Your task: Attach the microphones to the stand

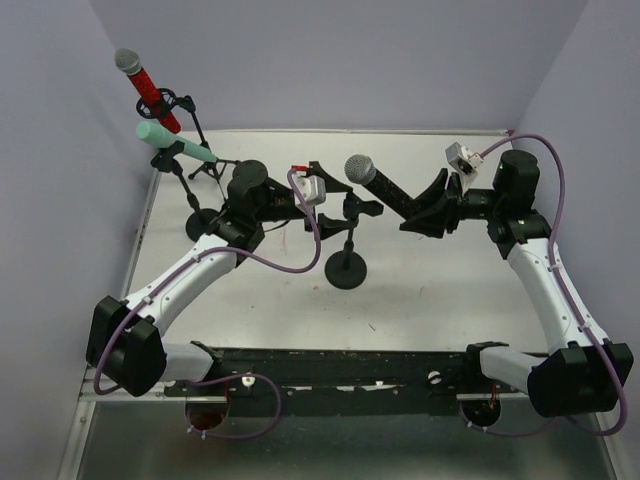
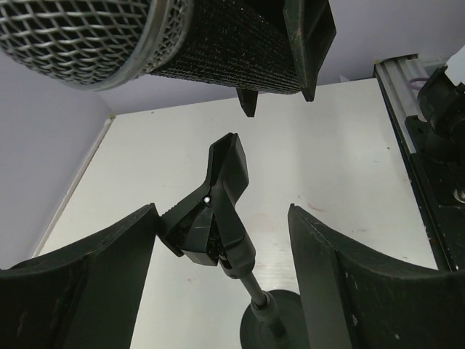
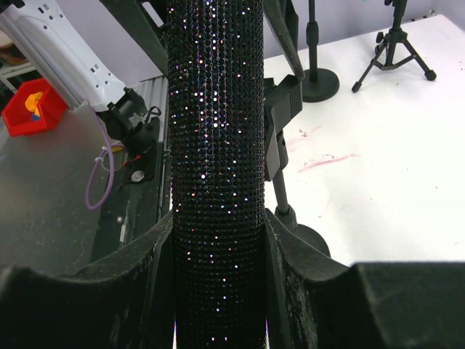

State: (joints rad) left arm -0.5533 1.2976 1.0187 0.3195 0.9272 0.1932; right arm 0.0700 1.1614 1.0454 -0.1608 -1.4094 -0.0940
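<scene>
One unmounted black glittery, grey-mesh-headed microphone (image 1: 380,185), clenched in the right jaws, hangs just above the black-clipped middle stand (image 1: 348,268), its clip (image 2: 211,211) flanked by released left jaws: lower the barrel in squarely.

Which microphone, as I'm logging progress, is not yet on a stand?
The black microphone: the right gripper holds it near the empty clip, while the red microphone and the mint-green microphone sit in stands.
</scene>
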